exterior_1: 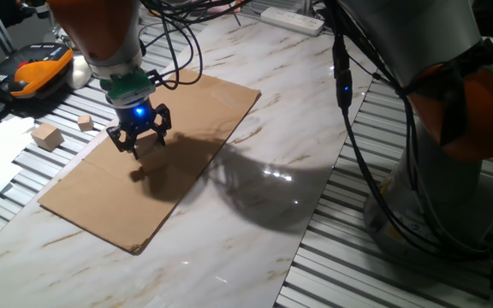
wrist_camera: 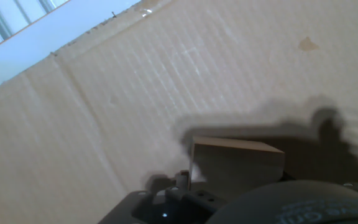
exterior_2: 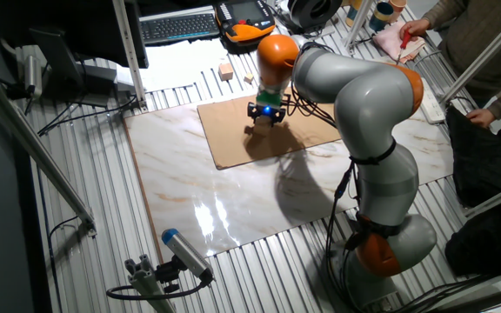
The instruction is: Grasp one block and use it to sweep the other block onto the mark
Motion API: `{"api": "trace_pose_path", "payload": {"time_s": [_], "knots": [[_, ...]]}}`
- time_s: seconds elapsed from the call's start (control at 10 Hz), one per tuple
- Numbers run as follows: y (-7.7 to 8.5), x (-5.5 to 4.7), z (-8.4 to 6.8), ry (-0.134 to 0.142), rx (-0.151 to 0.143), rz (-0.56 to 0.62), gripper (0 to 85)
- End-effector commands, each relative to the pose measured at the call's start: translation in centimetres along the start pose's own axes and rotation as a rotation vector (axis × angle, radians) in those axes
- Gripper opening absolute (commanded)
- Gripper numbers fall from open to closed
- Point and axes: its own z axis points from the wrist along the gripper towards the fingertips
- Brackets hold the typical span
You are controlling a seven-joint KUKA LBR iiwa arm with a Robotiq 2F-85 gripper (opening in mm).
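Note:
My gripper (exterior_1: 141,144) hangs a little above the brown cardboard sheet (exterior_1: 212,111), near its left side; it also shows in the other fixed view (exterior_2: 265,116). In the hand view a light-tan wooden block (wrist_camera: 235,163) sits right at the fingers, in their shadow, and the gripper looks shut on it. A small dark shape (exterior_1: 139,176) lies on the cardboard just below the gripper; I cannot tell whether it is a small cube or shadow. A small tan mark shows on the cardboard near the top right of the hand view.
Two loose wooden cubes, one larger (exterior_1: 48,136) and one smaller (exterior_1: 85,122), lie off the cardboard on the slatted table at the left. An orange-and-black handset (exterior_1: 32,70) and a keyboard lie beyond them. Cables hang over the marble top behind the arm.

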Motion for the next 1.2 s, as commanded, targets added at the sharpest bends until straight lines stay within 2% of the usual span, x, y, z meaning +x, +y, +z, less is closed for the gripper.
{"api": "trace_pose_path", "payload": {"time_s": [0.0, 0.2, 0.5, 1.1], "knots": [[-0.2, -0.2, 0.0, 0.001, -0.001, -0.004, 0.0], [-1.0, -0.7, -0.1, 0.003, -0.004, -0.021, 0.0], [-1.7, -1.0, 0.2, -0.003, -0.001, -0.030, 0.0], [-4.2, -3.0, 0.0, -0.002, -0.005, -0.079, 0.0]]}}
